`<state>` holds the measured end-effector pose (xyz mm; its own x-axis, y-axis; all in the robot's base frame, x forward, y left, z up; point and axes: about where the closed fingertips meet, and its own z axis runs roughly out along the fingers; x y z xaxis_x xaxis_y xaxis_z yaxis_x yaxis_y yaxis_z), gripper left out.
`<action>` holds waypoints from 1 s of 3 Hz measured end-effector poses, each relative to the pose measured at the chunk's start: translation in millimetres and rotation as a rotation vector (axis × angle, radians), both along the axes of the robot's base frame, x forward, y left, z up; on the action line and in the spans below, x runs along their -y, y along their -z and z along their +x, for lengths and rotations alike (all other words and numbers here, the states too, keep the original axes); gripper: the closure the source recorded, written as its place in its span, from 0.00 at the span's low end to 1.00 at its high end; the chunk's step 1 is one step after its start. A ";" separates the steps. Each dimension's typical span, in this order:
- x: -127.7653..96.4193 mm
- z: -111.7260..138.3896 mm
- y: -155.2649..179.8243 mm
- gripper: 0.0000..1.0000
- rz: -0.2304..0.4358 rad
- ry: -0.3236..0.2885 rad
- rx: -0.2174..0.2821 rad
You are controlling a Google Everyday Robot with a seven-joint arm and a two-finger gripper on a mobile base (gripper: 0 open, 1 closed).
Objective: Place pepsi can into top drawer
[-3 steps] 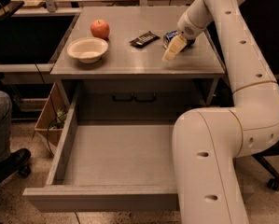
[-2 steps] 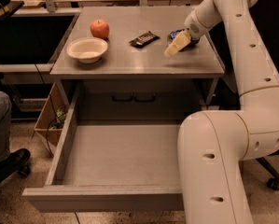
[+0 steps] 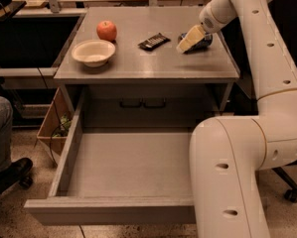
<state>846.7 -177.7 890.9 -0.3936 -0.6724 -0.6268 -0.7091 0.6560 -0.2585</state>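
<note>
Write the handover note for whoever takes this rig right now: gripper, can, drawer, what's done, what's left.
Gripper: at the right rear of the table, against the pepsi can; grip cannot be told.
Pepsi can: on the tabletop, right of the snack bar, partly hidden by the gripper.
Top drawer: pulled out towards the camera, the can not in it.
Done: drawer open, gripper at the can.
Left: secure the can, carry it over the drawer, release.
Apple and bowl on the left are not involved.

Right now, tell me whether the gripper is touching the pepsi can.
Cannot tell: the camera view shows the gripper overlapping the pepsi can, hiding any gap.
</note>
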 end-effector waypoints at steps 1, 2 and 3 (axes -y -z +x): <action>1.9 21.8 2.8 0.00 -0.061 0.061 0.040; 2.7 33.2 3.8 0.00 -0.083 0.089 0.066; -2.8 38.2 23.1 0.03 -0.087 0.090 0.041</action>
